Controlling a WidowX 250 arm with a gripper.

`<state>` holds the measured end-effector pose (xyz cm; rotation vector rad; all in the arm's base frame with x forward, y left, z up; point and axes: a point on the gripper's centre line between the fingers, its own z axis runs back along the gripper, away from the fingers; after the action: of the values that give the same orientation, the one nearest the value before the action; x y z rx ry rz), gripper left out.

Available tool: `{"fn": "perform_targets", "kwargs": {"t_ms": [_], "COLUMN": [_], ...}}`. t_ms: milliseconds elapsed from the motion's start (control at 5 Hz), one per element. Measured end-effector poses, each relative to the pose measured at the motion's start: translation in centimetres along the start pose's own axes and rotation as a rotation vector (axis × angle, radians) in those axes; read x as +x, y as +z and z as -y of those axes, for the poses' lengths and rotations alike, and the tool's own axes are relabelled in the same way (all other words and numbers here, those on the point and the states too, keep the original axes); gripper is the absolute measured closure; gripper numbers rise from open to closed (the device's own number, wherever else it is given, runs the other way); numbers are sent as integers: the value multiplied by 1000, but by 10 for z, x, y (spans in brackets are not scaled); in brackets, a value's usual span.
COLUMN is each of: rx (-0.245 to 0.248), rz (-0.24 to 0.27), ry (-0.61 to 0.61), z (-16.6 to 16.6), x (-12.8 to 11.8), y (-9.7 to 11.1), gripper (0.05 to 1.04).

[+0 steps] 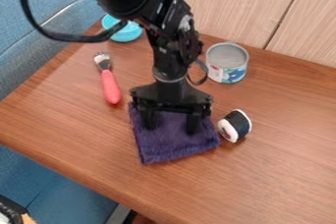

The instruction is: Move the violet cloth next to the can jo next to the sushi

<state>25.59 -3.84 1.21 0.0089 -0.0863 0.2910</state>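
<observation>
The violet cloth (172,145) lies on the brown wooden desk (275,169), a little below the middle of the frame, spread roughly into a square with its lower edge slanting up to the right. The end effector (171,128) hangs down over the upper part of the cloth, its two fingers wide apart, one toward the cloth's left side and the other toward its right, with violet fabric showing between them. Whether the fingertips press on the cloth, I cannot tell.

The black arm (172,46) comes in from the top edge, left of centre, and a black cable (56,35) loops out to its left. The piece of sushi (236,125), white with a dark band, lies tipped over just beside the cloth's right edge. The can (227,63) stands upright above the sushi and to the right of the arm, with a grey top and a white and blue label; it is apart from the cloth.

Left of the arm lies a fork (110,86) with a red handle, its metal head toward the top of the frame. Above it, partly behind the arm and cable, is a turquoise bowl (128,33). Blue upholstery (39,70) runs along the left side, and pale wood panelling (230,2) stands behind the desk.
</observation>
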Motion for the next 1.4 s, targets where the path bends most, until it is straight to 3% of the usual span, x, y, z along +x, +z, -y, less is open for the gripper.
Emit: {"fn": "perform_targets", "kwargs": {"t_ms": [200,800,1000,1400], "rx": [11,40,45,-17], "rz": [-11,-16,26,137], "ry": [-26,-72,-74,-79], "z": [7,9,13,25], "x": [-12,-17,-13,2], "y": [2,10,29,68], "gripper": [84,83,83,83]}}
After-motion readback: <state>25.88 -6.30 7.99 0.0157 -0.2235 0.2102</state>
